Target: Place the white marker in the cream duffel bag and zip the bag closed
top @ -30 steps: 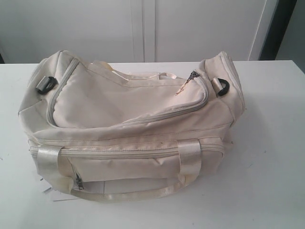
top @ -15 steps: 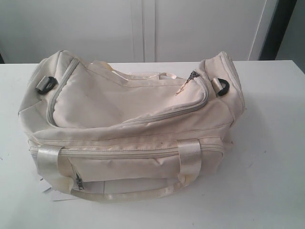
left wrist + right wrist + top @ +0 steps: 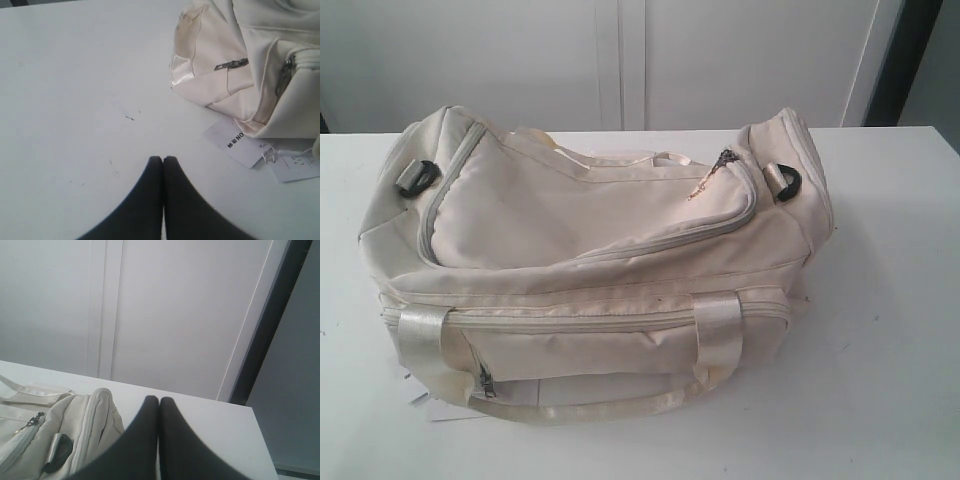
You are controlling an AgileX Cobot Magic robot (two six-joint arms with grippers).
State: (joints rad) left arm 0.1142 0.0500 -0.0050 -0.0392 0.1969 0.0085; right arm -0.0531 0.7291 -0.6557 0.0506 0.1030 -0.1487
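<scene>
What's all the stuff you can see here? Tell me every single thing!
cream duffel bag: one, cream, middle of the table
rings: two, dark, one at each end of the bag
front strap handle: one, shiny cream, on the bag's near side
paper tags: two, white, on the table against the bag
table: one, white, under the bag
white marker: none in view
left gripper: one, black, shut, over bare table beside the bag
right gripper: one, black, shut, by the bag's end

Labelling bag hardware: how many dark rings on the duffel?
2. In the exterior view, the left-end ring sits on the cream duffel bag's left end and the right-end ring on its right end. The far side is hidden, so more are possible.
</scene>
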